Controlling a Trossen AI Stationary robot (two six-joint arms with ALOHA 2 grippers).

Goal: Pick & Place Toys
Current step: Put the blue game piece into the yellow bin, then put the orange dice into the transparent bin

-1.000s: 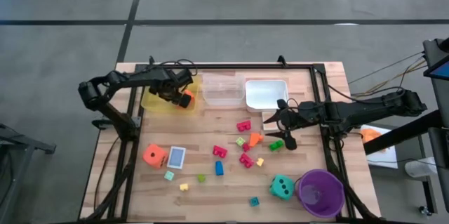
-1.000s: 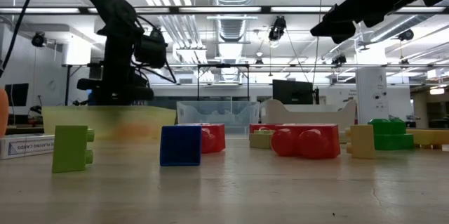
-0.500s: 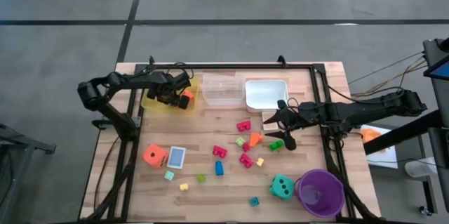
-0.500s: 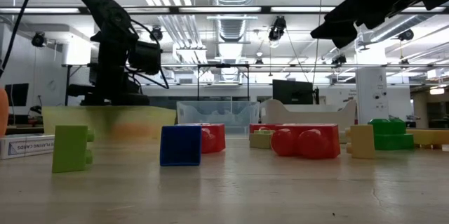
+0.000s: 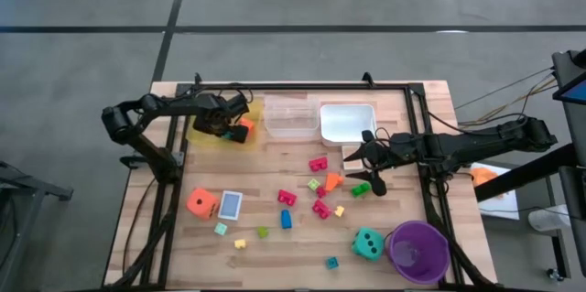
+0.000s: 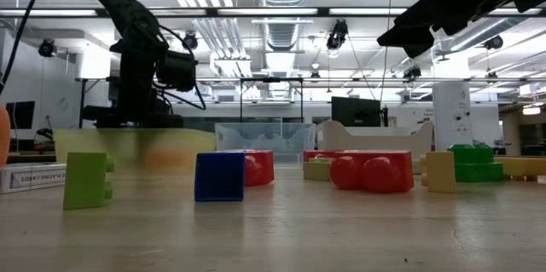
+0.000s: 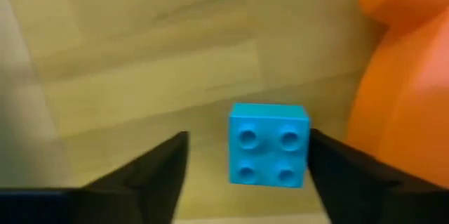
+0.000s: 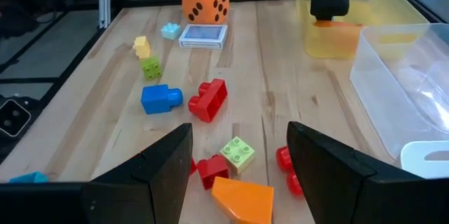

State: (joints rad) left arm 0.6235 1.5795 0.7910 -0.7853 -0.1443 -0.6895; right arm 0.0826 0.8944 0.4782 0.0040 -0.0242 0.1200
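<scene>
Left gripper (image 7: 242, 157) over yellow tray (image 5: 203, 134), jaws wide — blue block (image 7: 269, 144) between them, prob. just released; right gripper (image 8: 238, 147) open.

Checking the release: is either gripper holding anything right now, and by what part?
Nothing held. Left gripper stands open over the yellow tray, light-blue block loose between its fingers. Right gripper open, empty above the toys.

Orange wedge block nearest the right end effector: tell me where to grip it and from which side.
Grip the orange wedge block across its two flat vertical sides, coming straight down from above. Its top slopes, so pads there would likely slip. It sits on the table, well below the right end effector fingers, but a red block and light green block crowd its far side.
</scene>
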